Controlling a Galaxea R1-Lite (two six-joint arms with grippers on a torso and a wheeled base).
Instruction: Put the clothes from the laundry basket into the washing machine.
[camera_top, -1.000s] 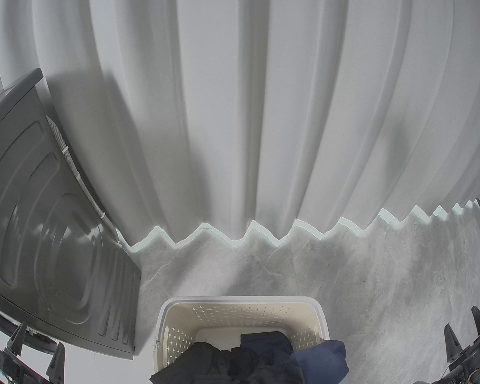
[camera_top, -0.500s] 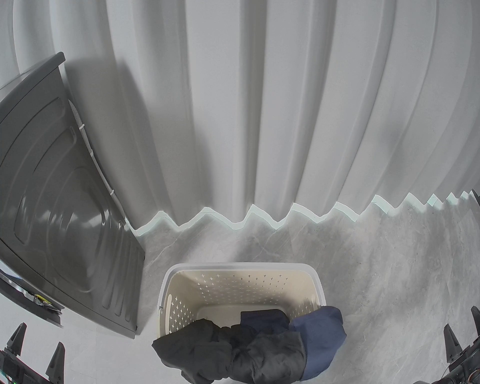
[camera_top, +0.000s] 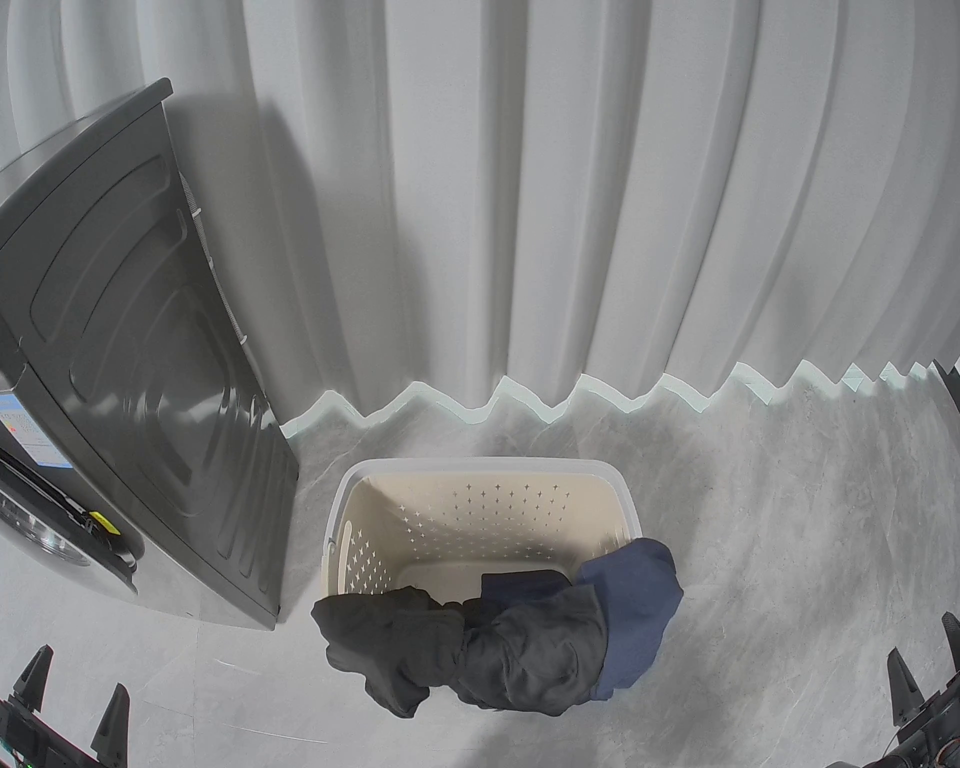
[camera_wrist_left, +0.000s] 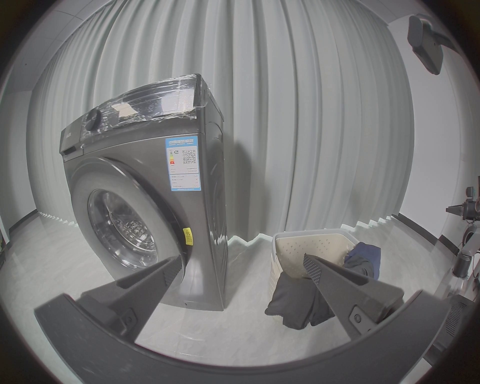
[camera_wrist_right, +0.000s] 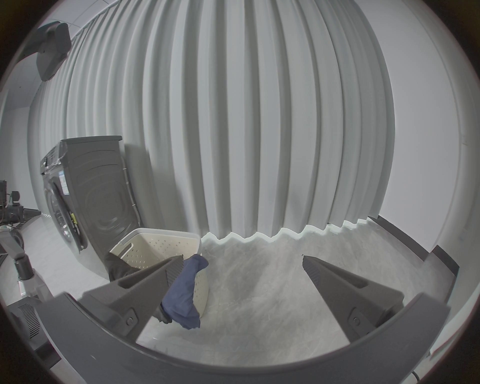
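Observation:
A cream laundry basket (camera_top: 480, 466) stands on the floor ahead of me. Black clothes (camera_top: 470, 650) and a blue garment (camera_top: 632, 600) hang over its near rim. To its left stands the dark grey washing machine (camera_top: 130, 370); its round front door (camera_wrist_left: 125, 230) looks closed. My left gripper (camera_top: 78, 690) is low at the near left, open and holding nothing, well short of the basket (camera_wrist_left: 310, 247). My right gripper (camera_top: 925, 660) is at the near right, open and holding nothing, with the basket (camera_wrist_right: 150, 245) and blue garment (camera_wrist_right: 182, 295) off to its side.
A white pleated curtain (camera_top: 560, 220) hangs behind the basket and machine, down to the grey marbled floor (camera_top: 800, 520). Open floor lies to the basket's right and between me and the basket.
The whole head picture has shifted: basket and washing machine now sit higher in it and show more fully, so the camera moved. Both grippers keep their places in the picture.

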